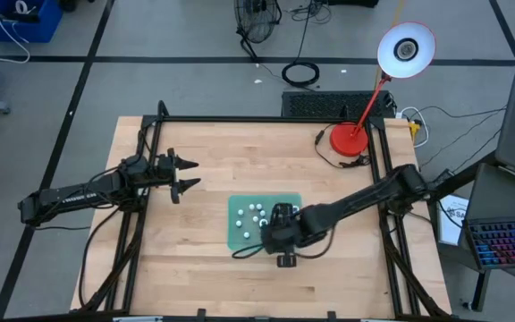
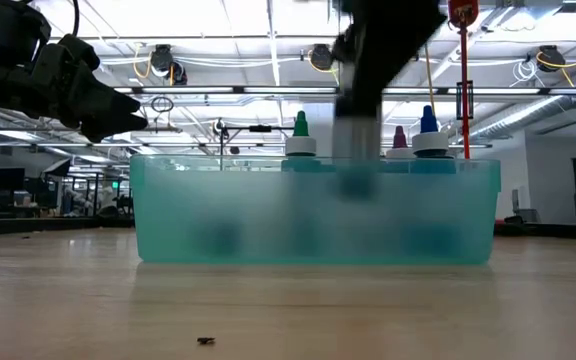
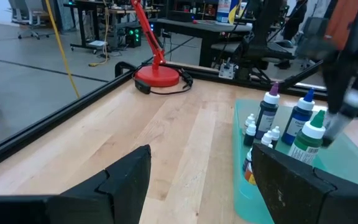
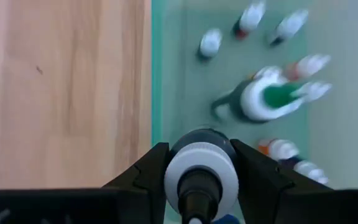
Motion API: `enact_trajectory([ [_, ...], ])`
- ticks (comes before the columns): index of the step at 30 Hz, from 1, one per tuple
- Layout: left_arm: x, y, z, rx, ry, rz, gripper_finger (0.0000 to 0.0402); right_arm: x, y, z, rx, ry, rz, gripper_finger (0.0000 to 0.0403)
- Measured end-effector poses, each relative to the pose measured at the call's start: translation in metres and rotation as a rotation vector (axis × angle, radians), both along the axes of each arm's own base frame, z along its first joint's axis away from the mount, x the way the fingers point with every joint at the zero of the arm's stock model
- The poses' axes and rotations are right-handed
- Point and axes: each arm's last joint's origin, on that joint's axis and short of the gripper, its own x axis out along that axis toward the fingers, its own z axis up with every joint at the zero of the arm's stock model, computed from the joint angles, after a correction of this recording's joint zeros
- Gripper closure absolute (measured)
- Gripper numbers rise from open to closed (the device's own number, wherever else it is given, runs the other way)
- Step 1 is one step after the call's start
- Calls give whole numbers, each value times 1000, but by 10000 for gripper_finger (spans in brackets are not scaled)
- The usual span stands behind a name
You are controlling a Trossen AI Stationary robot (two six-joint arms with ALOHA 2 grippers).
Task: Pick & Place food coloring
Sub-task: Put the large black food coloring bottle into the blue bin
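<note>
Food coloring bottles (image 3: 303,134) stand in my translucent green rectangular plastic tray (image 1: 240,234) on the wooden table. My right gripper (image 4: 201,171) clamps a white-collared, dark-tipped bottle (image 4: 201,177) above the tray; my left gripper (image 1: 186,174) hangs spread apart, off aside.

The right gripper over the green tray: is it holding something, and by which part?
Yes. The right gripper is shut on a food coloring bottle, its fingers pressing opposite sides of the white cap, above the green tray. The left gripper is open and holds nothing.

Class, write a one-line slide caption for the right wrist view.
Right gripper shut on a white-collared food coloring bottle above the green tray of small bottles.
</note>
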Motion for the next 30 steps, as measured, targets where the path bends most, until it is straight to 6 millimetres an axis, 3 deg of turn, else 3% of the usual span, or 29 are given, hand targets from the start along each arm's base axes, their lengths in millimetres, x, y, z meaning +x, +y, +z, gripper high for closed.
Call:
enact_trajectory([
  [8, 0, 0, 0, 0, -1, 0, 128, 8, -5, -38, -25, 164, -14, 270],
  [15, 0, 0, 0, 0, 0, 0, 128, 10, -11, -38, 7, 166, -62, 266],
  [22, 0, 0, 0, 0, 1, 0, 128, 10, -11, -36, 29, 154, -114, 128],
  [27, 0, 0, 0, 0, 0, 0, 128, 11, -10, -34, 41, 135, -121, 93],
  [30, 0, 0, 0, 0, 0, 0, 128, 7, -9, -23, 131, 139, -114, 88],
])
